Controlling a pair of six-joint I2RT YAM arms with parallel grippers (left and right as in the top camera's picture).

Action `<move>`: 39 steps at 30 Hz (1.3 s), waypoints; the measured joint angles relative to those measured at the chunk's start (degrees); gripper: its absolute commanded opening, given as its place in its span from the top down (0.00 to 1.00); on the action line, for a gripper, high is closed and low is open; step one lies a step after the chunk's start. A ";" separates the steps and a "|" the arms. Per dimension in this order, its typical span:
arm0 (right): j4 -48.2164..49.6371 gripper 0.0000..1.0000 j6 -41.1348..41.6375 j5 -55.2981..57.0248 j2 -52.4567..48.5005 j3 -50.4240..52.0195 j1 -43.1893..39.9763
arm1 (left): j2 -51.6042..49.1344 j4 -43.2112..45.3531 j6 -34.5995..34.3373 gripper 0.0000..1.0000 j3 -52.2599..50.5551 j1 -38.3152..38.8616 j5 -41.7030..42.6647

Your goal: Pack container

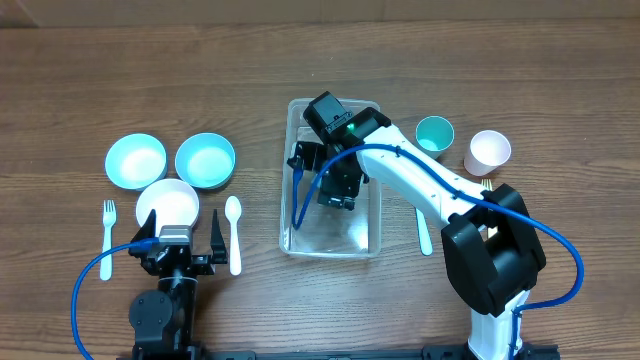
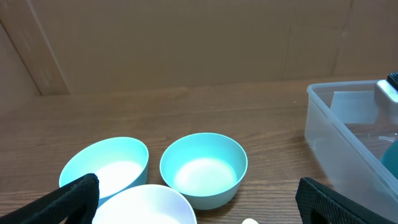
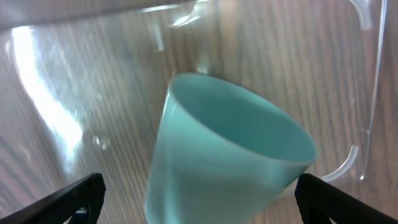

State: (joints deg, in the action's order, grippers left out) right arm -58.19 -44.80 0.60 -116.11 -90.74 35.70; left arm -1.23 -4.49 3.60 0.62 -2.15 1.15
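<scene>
Nearest the robot, at the lower left of the overhead view, the left gripper (image 1: pixel 182 240) hangs with its jaws spread and nothing between them. Just above it in the frame sits an empty white bowl (image 1: pixel 167 203), with a light-blue fork (image 1: pixel 108 225) to its left and a white spoon (image 1: pixel 233 232) to its right, all on the wooden surface (image 1: pixel 520 60).

At mid-frame stands the container (image 1: pixel 330 242), its long side running up the picture. The right gripper (image 3: pixel 198 199) reaches down into it, jaws spread wide. A tilted teal cup (image 3: pixel 224 155) lies between them on the clear floor; I cannot tell whether either finger touches it. Nothing else shows inside, though the arm hides part of the tub.

The container looks like thin plastic: probably light, a little flexible and slick, so likely to slide on the wood if nudged. The rim along a long wall seems the best hold, pinched over the edge.

Farther up, two empty light-blue bowls (image 1: pixel 135 160) sit at the upper left. A second teal cup (image 1: pixel 434 133) and a white cup (image 1: pixel 488 150) stand at the upper right, outside the tub.
</scene>
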 measured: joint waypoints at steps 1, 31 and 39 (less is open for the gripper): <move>0.24 0.00 1.92 -0.37 0.00 0.00 0.02 | 0.00 0.00 0.00 0.00 0.00 0.00 0.00; 2.25 0.24 70.44 3.30 -0.02 -2.84 0.02 | 0.00 0.00 0.00 0.00 0.00 0.00 0.00; 1.01 0.23 77.81 6.58 -0.02 -2.84 0.00 | 0.00 0.00 0.00 0.00 0.00 0.00 0.00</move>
State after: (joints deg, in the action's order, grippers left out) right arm -57.19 33.01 7.18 -116.14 -93.58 35.70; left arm -1.23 -4.49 3.60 0.62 -2.15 1.15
